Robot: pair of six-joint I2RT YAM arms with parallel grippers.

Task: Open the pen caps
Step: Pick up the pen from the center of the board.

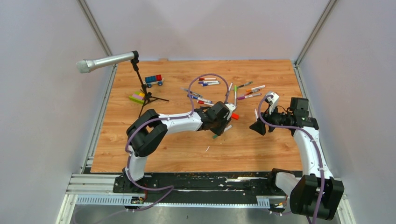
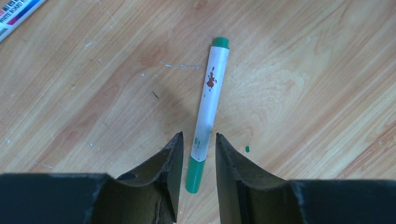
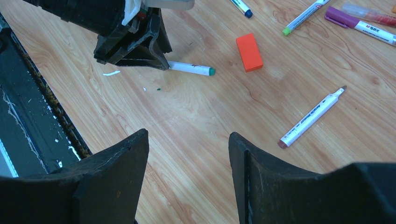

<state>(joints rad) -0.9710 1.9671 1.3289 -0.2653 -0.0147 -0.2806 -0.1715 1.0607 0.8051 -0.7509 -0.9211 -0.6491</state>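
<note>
A green pen (image 2: 210, 102) with a white barrel lies flat on the wooden table, its green cap (image 2: 194, 173) at the near end. My left gripper (image 2: 198, 135) is down over it, a finger on each side of the cap end, with a narrow gap left on both sides. The right wrist view shows the same pen (image 3: 190, 68) sticking out from under the left gripper (image 3: 135, 46). My right gripper (image 3: 188, 135) hovers open above bare wood with nothing between its fingers. Several more pens (image 1: 210, 83) lie scattered at the back of the table.
An orange-red block (image 3: 249, 52) lies just beyond the green pen. An uncapped brown-ended pen (image 3: 310, 117) lies to the right of it. A grey microphone (image 1: 105, 61) on a black tripod (image 1: 144, 93) and toy bricks (image 1: 154, 80) stand at the back left.
</note>
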